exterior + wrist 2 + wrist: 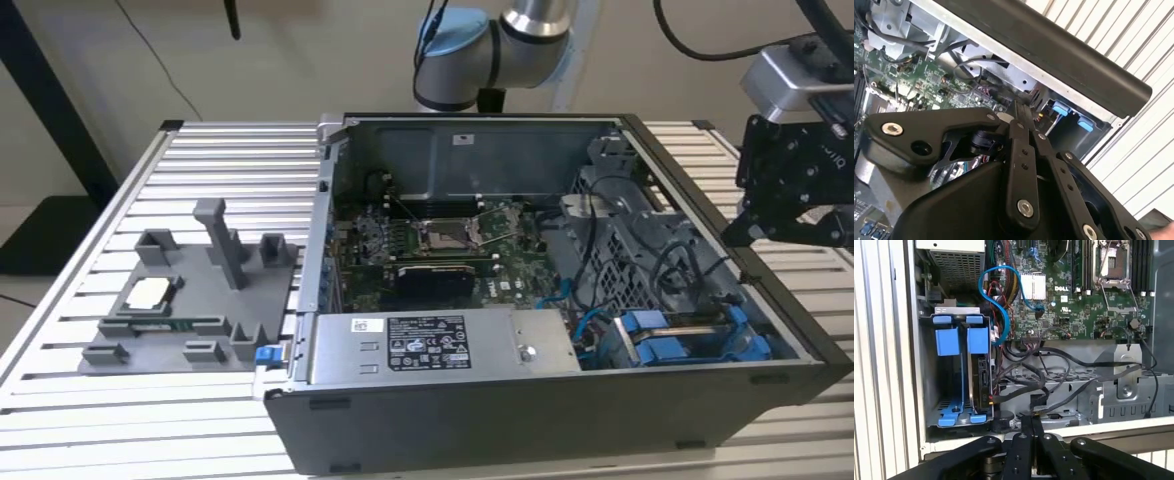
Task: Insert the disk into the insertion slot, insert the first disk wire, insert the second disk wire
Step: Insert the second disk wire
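Observation:
The insertion slot, a grey bay with blue fittings, sits in the case's corner by the power supply. The disk stands edge-on in one of its two places under a blue carrier tab; beside it is a bare blue carrier frame. A black wire's plug lies against the disk's end; I cannot tell whether it is seated. A blue wire loops from the bay to the motherboard. My gripper is shut on nothing, hovering outside the case wall on the exterior view's right.
A silver labelled power-supply box fills the case's front. The green motherboard lies in the middle, and loose black cables cross a perforated cage. A grey fixture with small parts stands on the slatted table.

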Action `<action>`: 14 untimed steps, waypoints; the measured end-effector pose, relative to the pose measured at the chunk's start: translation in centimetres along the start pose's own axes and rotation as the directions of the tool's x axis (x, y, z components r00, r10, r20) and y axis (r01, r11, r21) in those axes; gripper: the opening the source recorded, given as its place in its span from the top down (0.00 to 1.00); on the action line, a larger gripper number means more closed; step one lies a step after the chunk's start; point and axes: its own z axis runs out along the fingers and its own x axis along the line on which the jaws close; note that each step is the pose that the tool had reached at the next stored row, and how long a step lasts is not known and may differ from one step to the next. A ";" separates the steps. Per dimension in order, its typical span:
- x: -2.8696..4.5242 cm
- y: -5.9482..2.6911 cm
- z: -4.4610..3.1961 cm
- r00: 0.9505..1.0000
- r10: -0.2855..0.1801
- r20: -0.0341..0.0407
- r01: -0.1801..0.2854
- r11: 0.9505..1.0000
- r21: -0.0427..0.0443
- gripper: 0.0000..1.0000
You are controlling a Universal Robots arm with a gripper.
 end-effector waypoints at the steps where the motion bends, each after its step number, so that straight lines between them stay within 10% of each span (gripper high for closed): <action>1: 0.00 0.00 0.00 1.000 0.000 0.000 0.000 1.000 0.000 0.89; 5: 0.05 -0.05 -0.12 1.000 0.000 -0.010 0.000 1.000 0.000 0.89; 9: 0.38 -0.20 -0.16 0.998 -0.001 -0.064 0.001 1.000 0.001 0.76; 14: 0.62 -0.44 0.53 0.997 -0.001 -0.072 0.002 1.000 0.002 0.69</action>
